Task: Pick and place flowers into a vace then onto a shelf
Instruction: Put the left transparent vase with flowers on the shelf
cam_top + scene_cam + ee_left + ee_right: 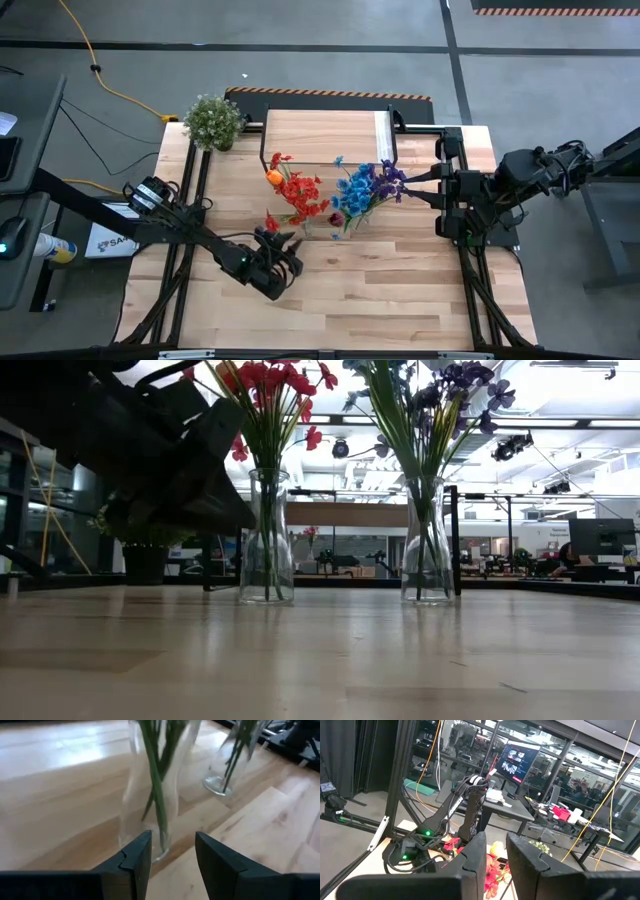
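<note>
Two clear glass vases stand upright on the plank table. One vase (267,540) holds red and orange flowers (295,195); the other vase (428,545) holds blue and purple flowers (370,185). My left gripper (172,845) is low over the table, just short of the red-flower vase (147,795), open, with the vase ahead of its fingers. My right gripper (496,845) hangs high at the table's right side (440,188), pointing level, its fingers a narrow gap apart and empty. The shelf (330,135) stands behind the vases.
A bushy green potted plant (213,120) stands at the far left corner. The black frame rails (190,200) run along both sides of the table. Bare planks (380,290) lie on the near side of the vases.
</note>
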Robot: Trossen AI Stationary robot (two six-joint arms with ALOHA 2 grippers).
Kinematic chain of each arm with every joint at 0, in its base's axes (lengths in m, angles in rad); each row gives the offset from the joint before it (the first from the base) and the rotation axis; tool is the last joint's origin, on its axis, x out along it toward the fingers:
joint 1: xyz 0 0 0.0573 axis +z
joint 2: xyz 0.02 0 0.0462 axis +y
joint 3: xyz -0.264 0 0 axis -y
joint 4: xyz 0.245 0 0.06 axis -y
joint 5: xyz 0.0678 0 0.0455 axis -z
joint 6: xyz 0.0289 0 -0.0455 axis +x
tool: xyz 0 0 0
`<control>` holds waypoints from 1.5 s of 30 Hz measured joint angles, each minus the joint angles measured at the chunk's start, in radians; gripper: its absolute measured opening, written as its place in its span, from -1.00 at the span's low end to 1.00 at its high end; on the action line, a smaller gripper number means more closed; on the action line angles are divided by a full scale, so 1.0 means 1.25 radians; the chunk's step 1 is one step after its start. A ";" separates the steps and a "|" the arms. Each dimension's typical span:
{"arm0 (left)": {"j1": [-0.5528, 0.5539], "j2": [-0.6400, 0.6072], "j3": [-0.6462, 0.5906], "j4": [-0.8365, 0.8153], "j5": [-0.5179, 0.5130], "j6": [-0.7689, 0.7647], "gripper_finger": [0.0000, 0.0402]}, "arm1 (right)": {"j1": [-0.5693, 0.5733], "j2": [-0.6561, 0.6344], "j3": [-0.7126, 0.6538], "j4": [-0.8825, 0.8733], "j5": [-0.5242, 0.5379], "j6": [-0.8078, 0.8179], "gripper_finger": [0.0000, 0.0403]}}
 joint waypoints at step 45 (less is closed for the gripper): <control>0.005 0.000 0.033 0.003 -0.132 0.117 0.74 | 0.000 0.000 0.000 0.000 0.000 0.000 -0.67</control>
